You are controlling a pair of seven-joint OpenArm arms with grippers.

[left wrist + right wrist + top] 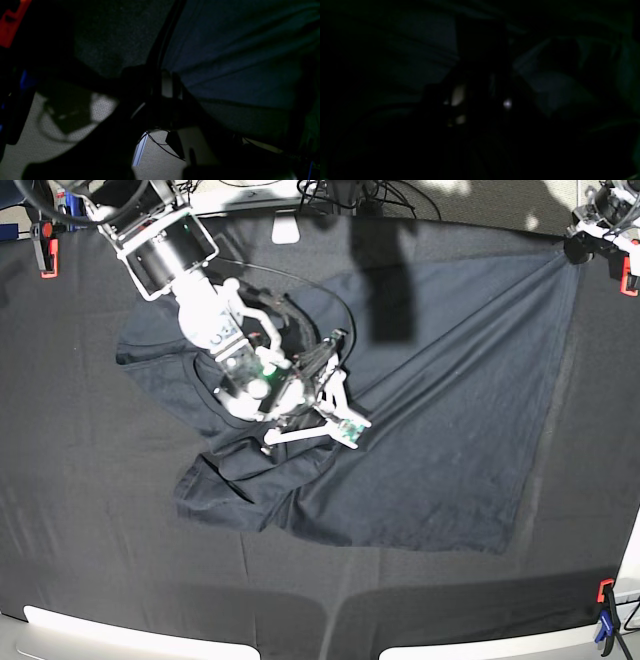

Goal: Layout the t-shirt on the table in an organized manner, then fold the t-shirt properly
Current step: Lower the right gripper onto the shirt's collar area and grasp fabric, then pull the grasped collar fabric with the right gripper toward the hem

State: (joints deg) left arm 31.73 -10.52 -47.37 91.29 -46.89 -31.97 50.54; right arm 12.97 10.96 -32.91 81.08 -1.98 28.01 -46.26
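The t-shirt point(430, 430) lies spread over the middle of the table point(80, 520), a dark charcoal sheet against the blacker cloth. One corner of the t-shirt is drawn out taut toward the table's far corner on the base view's right, where the left tool point(578, 246) holds it; straight creases fan from that corner back across the fabric. The left wrist view shows navy cloth point(237, 50) stretched tight from the closed left tool, which is clamped on the t-shirt, with the table's edge and pale floor below it.

Toward the base view's left, the t-shirt is bunched and rumpled, with a sleeve and folded layers heaped together. The right arm point(205, 310) reaches down over this bunched part, and the right tool point(322, 376) is moving over the folds, a little above the table. Whether it is open or closed I cannot tell: the right wrist view is almost black, showing only dim folds of fabric point(555, 82).

A red clamp point(46, 258) grips the tablecloth left of the t-shirt at the far edge, and another red clamp with a blue one point(604, 620) sits at the near corner right of the t-shirt.
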